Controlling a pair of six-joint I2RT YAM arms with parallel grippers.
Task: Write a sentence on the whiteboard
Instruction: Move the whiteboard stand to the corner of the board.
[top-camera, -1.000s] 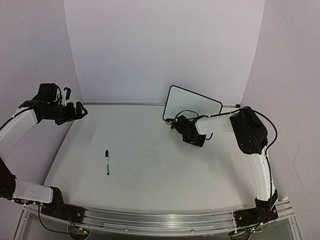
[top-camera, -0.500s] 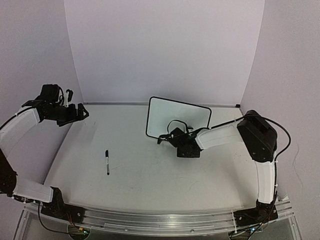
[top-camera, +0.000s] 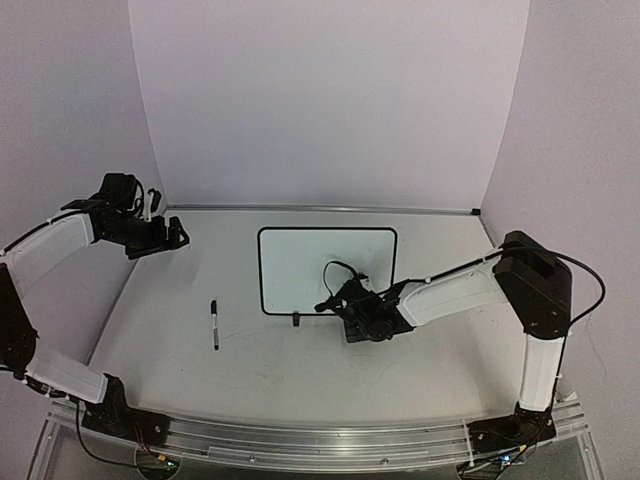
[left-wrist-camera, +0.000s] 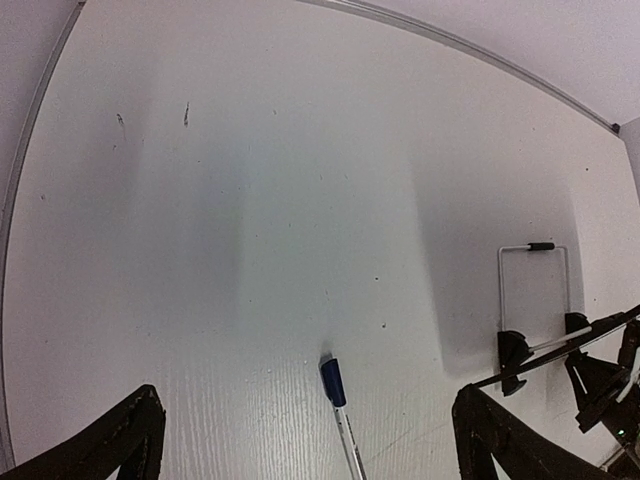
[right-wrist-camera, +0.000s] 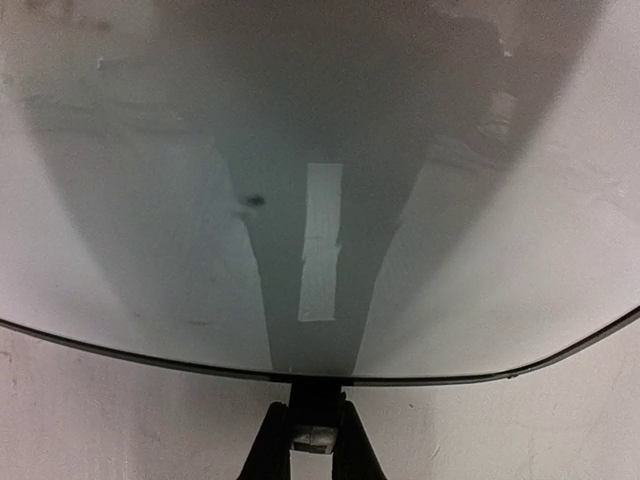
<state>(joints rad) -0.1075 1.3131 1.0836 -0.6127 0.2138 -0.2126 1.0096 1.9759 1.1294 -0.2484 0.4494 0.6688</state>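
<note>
The whiteboard (top-camera: 325, 265), white with a thin black frame, stands at the table's centre. Its face is plain white; the sentence is not in view. My right gripper (top-camera: 338, 305) is shut on a small black foot at the board's lower edge. In the right wrist view the fingers (right-wrist-camera: 318, 430) pinch that foot below the board (right-wrist-camera: 150, 200). My left gripper (top-camera: 178, 237) hangs open over the back left of the table, holding nothing. A blue-capped marker (top-camera: 214, 325) lies on the table, and in the left wrist view it (left-wrist-camera: 335, 388) sits between the open fingers' span (left-wrist-camera: 305, 420).
White walls close in the table at the back and both sides. A metal rail (top-camera: 320, 438) runs along the near edge. The board's thin edge and another black foot (left-wrist-camera: 512, 352) show at the right of the left wrist view.
My right arm has swung the whiteboard from the back right to the table's centre, and it now faces the near edge squarely. The left gripper has drifted slightly right, still open.
</note>
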